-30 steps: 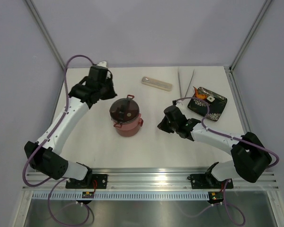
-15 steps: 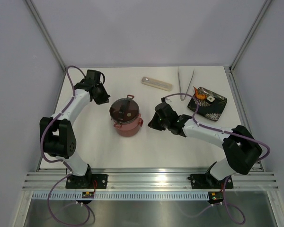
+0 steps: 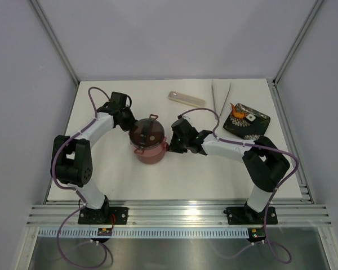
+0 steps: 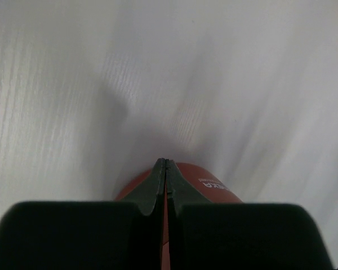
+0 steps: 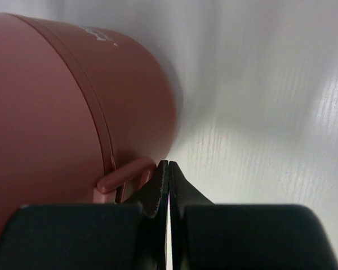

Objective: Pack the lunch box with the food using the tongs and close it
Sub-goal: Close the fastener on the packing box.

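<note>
Top external view, left to right. Left claw (image 3: 128, 119) has lowered over the last second. It now sits just beside the upper-left edge of the round maroon lunch box with dark see-through lid and red handles (image 3: 149, 140). The left wrist view shows this claw (image 4: 166, 166) pressed together, nothing pinched, with the maroon box wall (image 4: 211, 183) just past the tips.

The lunch box has not moved. It stands stacked and lidded at counter centre.

Right claw (image 3: 171, 144) has travelled left from mid-counter to the box's right side. The right wrist view shows it (image 5: 168, 169) pressed together and empty, tips next to the red side handle (image 5: 121, 179). Contact cannot be confirmed.

Further right, unchanged: long pale beige cutlery case (image 3: 186, 99), slim silver metal tongs (image 3: 213, 98), and black patterned rectangular tray (image 3: 258, 128). The tray carries the orange-red shrimp-like pieces (image 3: 238, 111) and the small white piece (image 3: 250, 117).

Judgement: both arms are closing on the box. Packing has not begun, and the tongs lie untouched.
</note>
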`<move>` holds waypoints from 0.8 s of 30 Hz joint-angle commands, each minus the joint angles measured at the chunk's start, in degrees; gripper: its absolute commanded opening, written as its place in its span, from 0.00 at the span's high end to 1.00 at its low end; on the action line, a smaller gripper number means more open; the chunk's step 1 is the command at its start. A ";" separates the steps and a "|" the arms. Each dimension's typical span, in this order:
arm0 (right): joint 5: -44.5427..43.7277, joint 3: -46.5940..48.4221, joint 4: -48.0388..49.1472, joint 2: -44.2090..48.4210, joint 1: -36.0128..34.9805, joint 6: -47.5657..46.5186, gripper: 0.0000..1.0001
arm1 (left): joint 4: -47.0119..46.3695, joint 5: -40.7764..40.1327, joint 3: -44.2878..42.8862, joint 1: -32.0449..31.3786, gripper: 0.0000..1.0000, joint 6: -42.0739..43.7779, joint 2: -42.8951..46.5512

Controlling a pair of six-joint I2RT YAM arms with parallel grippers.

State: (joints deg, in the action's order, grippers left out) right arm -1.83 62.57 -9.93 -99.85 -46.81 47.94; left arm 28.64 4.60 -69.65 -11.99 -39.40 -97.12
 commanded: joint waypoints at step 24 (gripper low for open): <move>-9.51 -9.14 -12.57 17.33 0.32 1.63 1.00 | -3.42 -1.61 12.43 -4.10 1.00 -7.80 10.37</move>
State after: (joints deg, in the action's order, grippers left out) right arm -10.02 52.05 -21.80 -82.30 -44.69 48.10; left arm 26.85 3.79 -57.60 -15.94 -46.59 -88.97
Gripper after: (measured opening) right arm 0.008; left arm 0.002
